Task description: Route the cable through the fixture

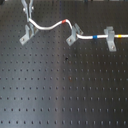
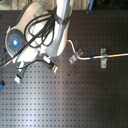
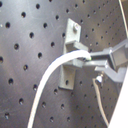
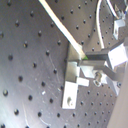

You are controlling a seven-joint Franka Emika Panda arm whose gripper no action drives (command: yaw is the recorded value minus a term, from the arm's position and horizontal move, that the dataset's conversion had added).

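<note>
A black perforated worktop (image 1: 60, 90) fills both exterior views, its regular grid of small holes bare over the near half in the first exterior view. Three grey clips are seen in a row along the far part of that view. The fixture (image 1: 28, 34), a light-grey clip with two upright prongs, is placed toward the first exterior view's left. A narrower clip (image 1: 74, 36) is set near the middle, and a blocky clip (image 1: 110, 39) toward the first exterior view's right.

The cable (image 1: 47, 26), a thin white cord, is led from the blocky clip through the narrower clip and on in a loose wave to the fixture. A red band (image 1: 63, 21) is carried on it between the fixture and the narrower clip, and blue and yellow bands are seen either side of the blocky clip.

The pincer (image 1: 26, 10) is held just above the fixture in the first exterior view. In the first wrist view the pincer (image 3: 95, 61) is seen clenched on the cable partway along, right at the fixture (image 3: 70, 55), with the cord (image 3: 50, 85) running straight away from the fingers. The cable (image 4: 60, 27) is shown in the second wrist view running straight into the grasp beside the fixture (image 4: 75, 82). Whether the cord already lies between the prongs cannot be told.

In the second exterior view the white arm (image 2: 52, 35) with its black hoses covers the fixture.
</note>
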